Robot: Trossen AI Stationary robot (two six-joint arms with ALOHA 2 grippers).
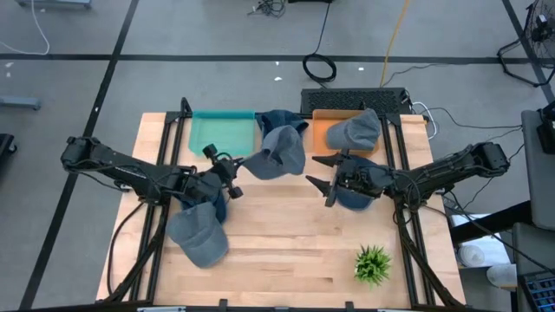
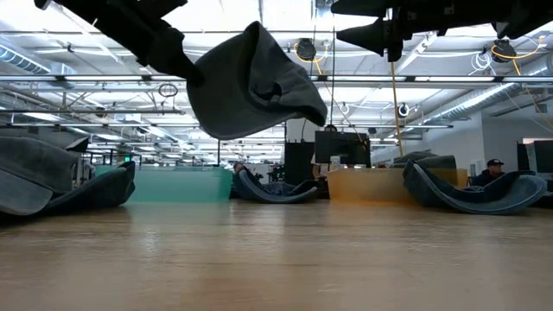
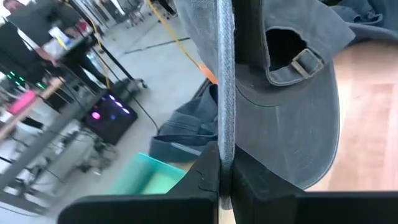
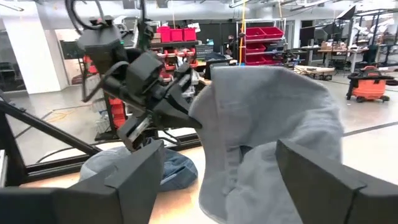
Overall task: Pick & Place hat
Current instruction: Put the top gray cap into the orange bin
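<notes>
A grey-blue cap (image 1: 279,154) hangs in the air over the table's middle, clear of the wood in the low view (image 2: 255,82). My left gripper (image 1: 232,169) reaches in from the left and is shut on it. In the left wrist view the cap's crown and back strap buckle (image 3: 305,62) show beyond the fingers. My right gripper (image 1: 319,173) stands just right of the cap, open, its fingers wide apart. The right wrist view shows the cap (image 4: 273,130) ahead of that gripper (image 4: 217,186), and I see no touch. My left gripper pinches the cap's brim (image 3: 225,124) between its two fingers; the brim shows edge-on, running straight out from between them. The fingers come about level from the table's left. The cap is lifted clear of the table, its crown hanging beyond and below the fingers.
A teal bin (image 1: 224,130) and an orange bin (image 1: 325,126) sit at the far edge. Other caps lie at the left near side (image 1: 199,236), between the bins (image 1: 279,120), on the orange bin (image 1: 357,130) and under the right arm (image 1: 355,195). A small plant (image 1: 373,264) stands near right.
</notes>
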